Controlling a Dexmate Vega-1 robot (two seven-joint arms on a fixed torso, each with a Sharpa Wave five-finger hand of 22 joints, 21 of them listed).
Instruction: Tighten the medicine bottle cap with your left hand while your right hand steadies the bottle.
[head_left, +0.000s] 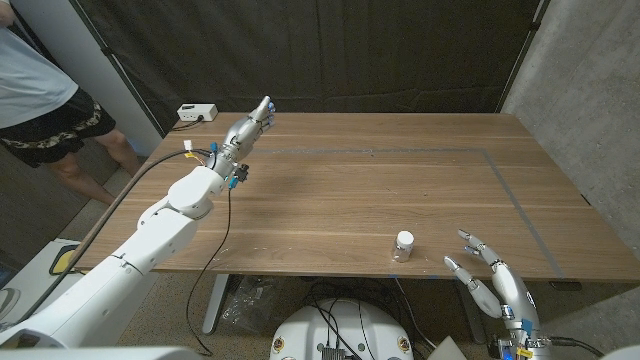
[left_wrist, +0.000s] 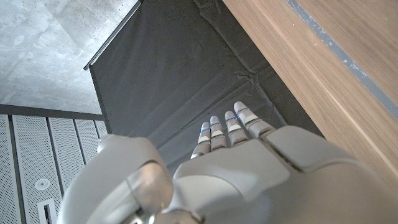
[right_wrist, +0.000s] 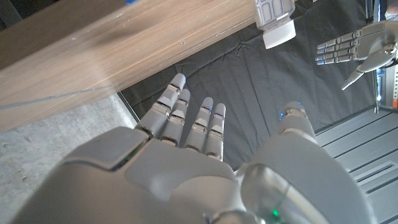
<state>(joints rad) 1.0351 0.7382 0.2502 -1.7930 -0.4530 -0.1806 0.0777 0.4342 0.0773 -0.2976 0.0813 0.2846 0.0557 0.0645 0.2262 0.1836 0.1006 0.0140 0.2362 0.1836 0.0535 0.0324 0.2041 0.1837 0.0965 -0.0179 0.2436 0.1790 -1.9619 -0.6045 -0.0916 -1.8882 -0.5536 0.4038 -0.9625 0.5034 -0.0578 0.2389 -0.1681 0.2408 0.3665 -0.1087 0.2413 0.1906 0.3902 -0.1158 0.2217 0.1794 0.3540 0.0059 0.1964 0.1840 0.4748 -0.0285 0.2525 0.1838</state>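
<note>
Right hand (head_left: 492, 275) fingers spread, holding nothing, near medicine bottle (head_left: 403, 244), left hand (head_left: 252, 124) fingers straight, empty, well apart

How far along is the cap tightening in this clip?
Nothing looks done yet. The medicine bottle stands alone near the table's near edge, white cap on, untouched. The right hand is open beside it, fingers apart, not yet steadying it. The left hand is open and far off, over the far left corner. Still left: right hand grips the bottle, left hand comes across and turns the cap.
</note>
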